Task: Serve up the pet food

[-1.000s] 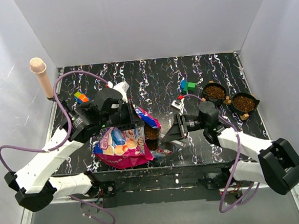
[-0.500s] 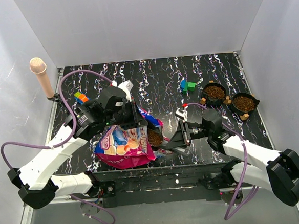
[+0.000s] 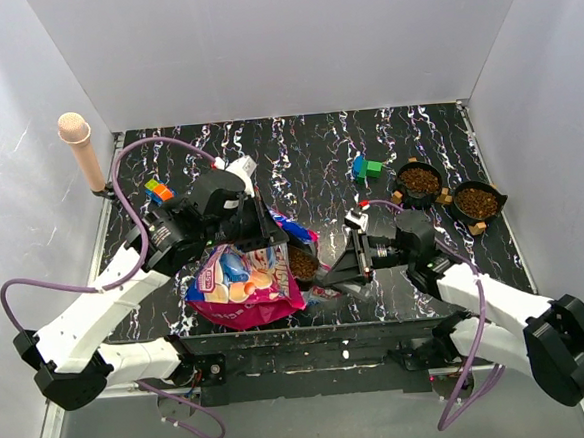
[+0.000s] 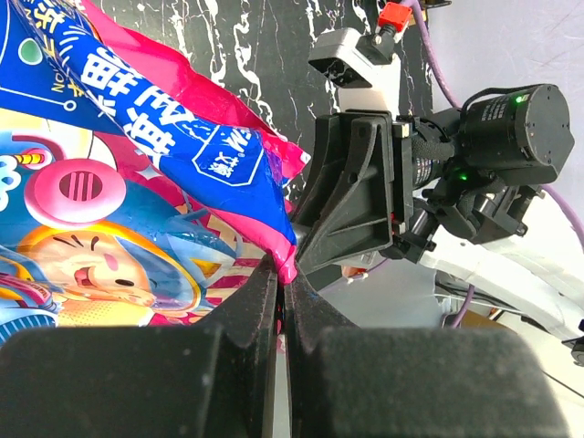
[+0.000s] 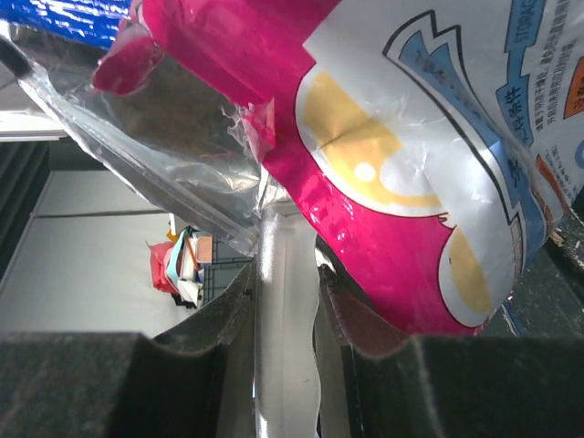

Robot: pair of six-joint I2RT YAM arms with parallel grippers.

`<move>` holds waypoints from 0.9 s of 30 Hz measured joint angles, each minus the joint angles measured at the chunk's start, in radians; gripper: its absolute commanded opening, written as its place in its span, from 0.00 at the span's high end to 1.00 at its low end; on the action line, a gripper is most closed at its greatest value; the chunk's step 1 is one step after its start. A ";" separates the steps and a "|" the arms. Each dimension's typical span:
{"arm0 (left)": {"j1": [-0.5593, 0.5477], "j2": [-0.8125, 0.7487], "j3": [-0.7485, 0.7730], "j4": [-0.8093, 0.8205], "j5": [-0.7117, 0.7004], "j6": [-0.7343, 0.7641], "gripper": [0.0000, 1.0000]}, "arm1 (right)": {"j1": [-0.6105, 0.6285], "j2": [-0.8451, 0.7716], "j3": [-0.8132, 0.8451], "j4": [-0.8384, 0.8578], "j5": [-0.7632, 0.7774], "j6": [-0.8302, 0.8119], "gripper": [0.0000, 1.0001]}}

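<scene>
Both arms work the pet food bag (image 3: 244, 282), which sits at the near edge of the table (image 3: 307, 148), centre-left, propped up w/ its mouth turned toward the right arm. The left gripper (image 4: 282, 276) is pinched tight on the bag's pink top edge, prob. to keep that side lifted and steady. The right gripper (image 5: 286, 265) is clamped on the handle of a clear scoop at the bag's mouth, so the two holds seem meant to keep the bag open and scoop out kibble. Brown kibble (image 3: 300, 266) shows inside the opening, between the two grippers. Two black bowls (image 3: 420, 180) (image 3: 478, 203) stand side by side to the right and already hold kibble (so the serving looks partly or wholly done, tho that can't be settled from here). Toy blocks (image 3: 366, 166) lie just left of the bowls. Vs. a sec ago: the right arm's wrist has drawn back toward the near edge and its elbow has swung lower, the left gripper has shifted a little to the right, and the bag stands a bit more upright. Bowls and blocks haven't moved, and both grips are unchanged.
</scene>
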 measured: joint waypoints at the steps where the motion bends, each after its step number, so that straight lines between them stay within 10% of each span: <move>1: 0.000 -0.002 -0.003 0.002 -0.002 -0.001 1.00 | -0.001 0.006 0.010 -0.014 0.001 -0.006 0.99; 27: -0.001 0.005 0.024 -0.005 -0.119 0.043 1.00 | -0.104 -0.253 -0.013 -0.269 -0.048 -0.014 0.99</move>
